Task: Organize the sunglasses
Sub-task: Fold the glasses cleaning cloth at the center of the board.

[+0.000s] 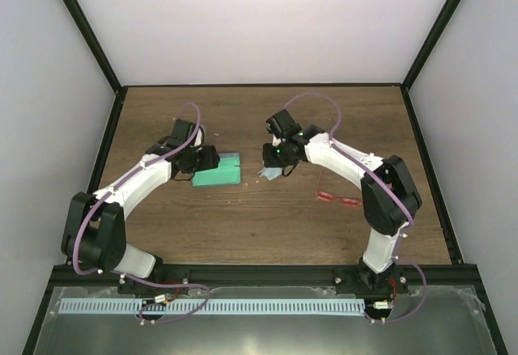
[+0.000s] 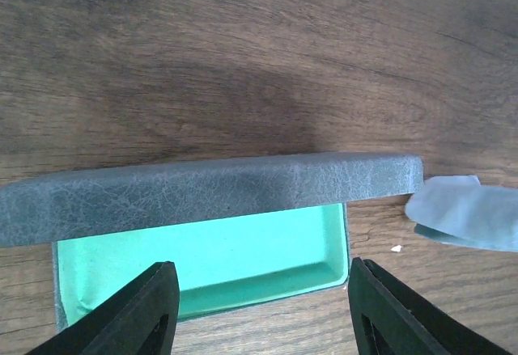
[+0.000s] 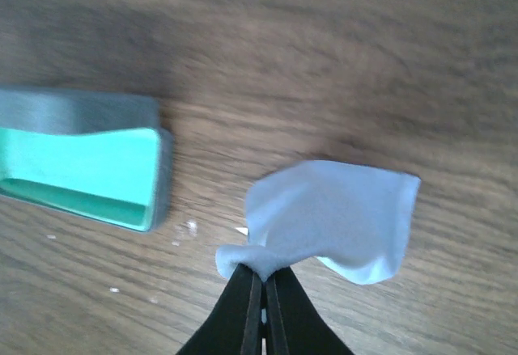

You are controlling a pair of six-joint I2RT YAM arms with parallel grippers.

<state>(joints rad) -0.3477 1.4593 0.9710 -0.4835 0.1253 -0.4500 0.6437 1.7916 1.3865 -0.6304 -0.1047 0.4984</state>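
Note:
The red sunglasses (image 1: pixel 338 200) lie on the table right of centre, away from both grippers. The grey-blue case (image 1: pixel 218 171) stands open, its green inside (image 2: pixel 218 254) facing up and its lid (image 2: pixel 202 193) raised at the far side. My left gripper (image 2: pixel 259 310) is open at the case's near edge, one finger on each side, nothing between them. My right gripper (image 3: pixel 265 278) is shut on a corner of the light blue cloth (image 3: pixel 336 217), which hangs lifted just right of the case (image 3: pixel 89 165). The cloth (image 2: pixel 465 209) also shows at the right in the left wrist view.
Black frame rails border the brown wooden table (image 1: pixel 259 234) on all sides. Small white crumbs (image 3: pixel 190 227) lie on the wood between the case and the cloth.

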